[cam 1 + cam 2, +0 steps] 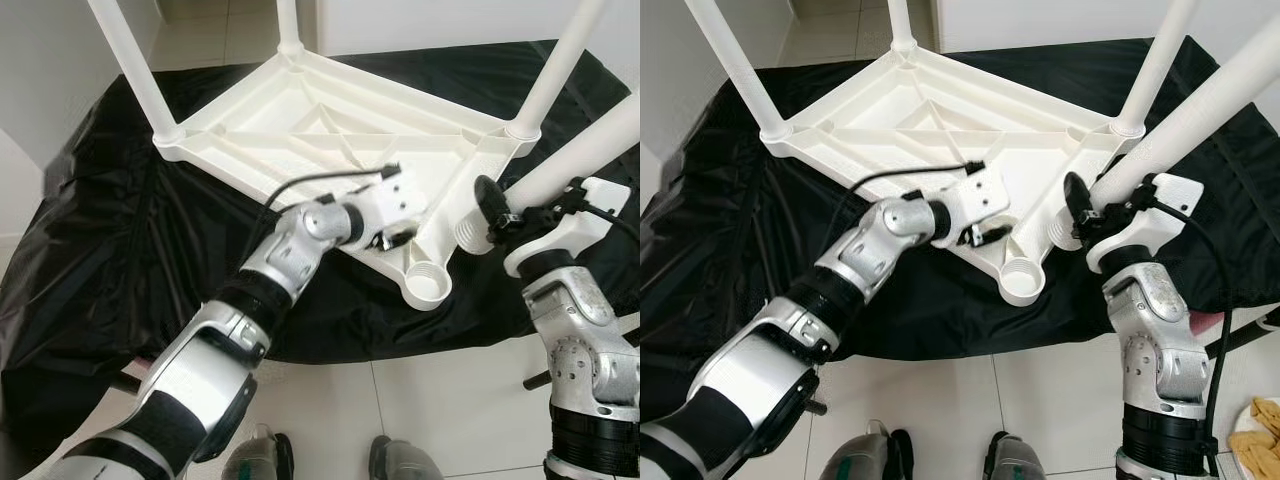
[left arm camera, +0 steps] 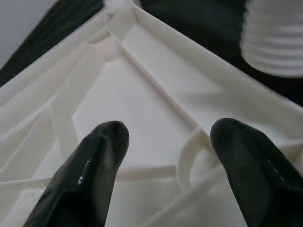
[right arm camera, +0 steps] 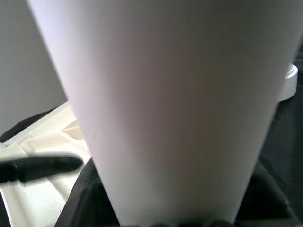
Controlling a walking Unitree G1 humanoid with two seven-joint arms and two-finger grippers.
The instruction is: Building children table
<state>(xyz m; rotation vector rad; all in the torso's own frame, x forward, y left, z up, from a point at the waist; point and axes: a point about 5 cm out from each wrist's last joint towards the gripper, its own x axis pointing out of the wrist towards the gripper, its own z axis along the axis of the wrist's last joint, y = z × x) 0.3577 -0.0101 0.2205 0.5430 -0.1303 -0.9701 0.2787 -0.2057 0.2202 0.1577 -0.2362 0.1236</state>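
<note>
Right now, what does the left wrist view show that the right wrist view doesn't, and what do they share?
Left wrist view: two spread black fingers over the ribbed underside of the upturned tabletop, beside the empty round leg socket, with the threaded end of the loose table leg close by.

Right wrist view: the smooth shaft of that leg up close, held in the right gripper, plus one black finger of the left gripper.

Both: the white tabletop, the leg and the black cloth.
</note>
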